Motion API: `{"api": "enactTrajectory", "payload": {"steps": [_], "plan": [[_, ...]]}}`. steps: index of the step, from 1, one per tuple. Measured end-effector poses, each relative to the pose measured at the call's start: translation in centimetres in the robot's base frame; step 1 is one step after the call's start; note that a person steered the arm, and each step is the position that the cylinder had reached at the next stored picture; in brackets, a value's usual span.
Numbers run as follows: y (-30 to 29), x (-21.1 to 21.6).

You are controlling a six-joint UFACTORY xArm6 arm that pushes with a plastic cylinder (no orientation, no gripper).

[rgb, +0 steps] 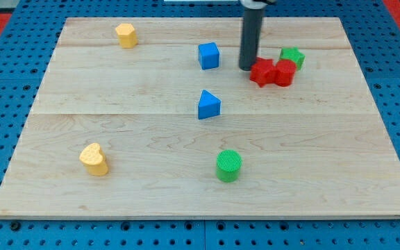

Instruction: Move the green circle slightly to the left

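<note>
The green circle (228,165) stands low on the wooden board (151,139), a little right of the middle. My tip (247,67) is far above it in the view, near the view's top. The tip sits just left of two red blocks (272,71) and right of the blue cube (209,55). A green star (293,57) lies behind the red blocks at their right. A blue triangle (208,105) lies between the tip and the green circle.
A yellow hexagon (126,35) is at the view's top left. A yellow heart (94,159) is at the bottom left. The board is ringed by a blue pegboard surface (5,104).
</note>
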State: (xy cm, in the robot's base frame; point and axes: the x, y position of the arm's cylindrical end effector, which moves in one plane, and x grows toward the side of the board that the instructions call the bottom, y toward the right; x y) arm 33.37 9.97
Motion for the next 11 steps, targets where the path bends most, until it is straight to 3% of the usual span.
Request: {"api": "enactTrajectory", "payload": {"steps": [1, 2, 5, 6, 8, 9, 10, 11], "plan": [[-2.5, 0.4], [0.0, 4.7], [-0.3, 21.6], [-4.8, 22.5], [-7.8, 23.8], [-7.8, 22.3], [-3.1, 19.1], [-2.7, 21.9]]}}
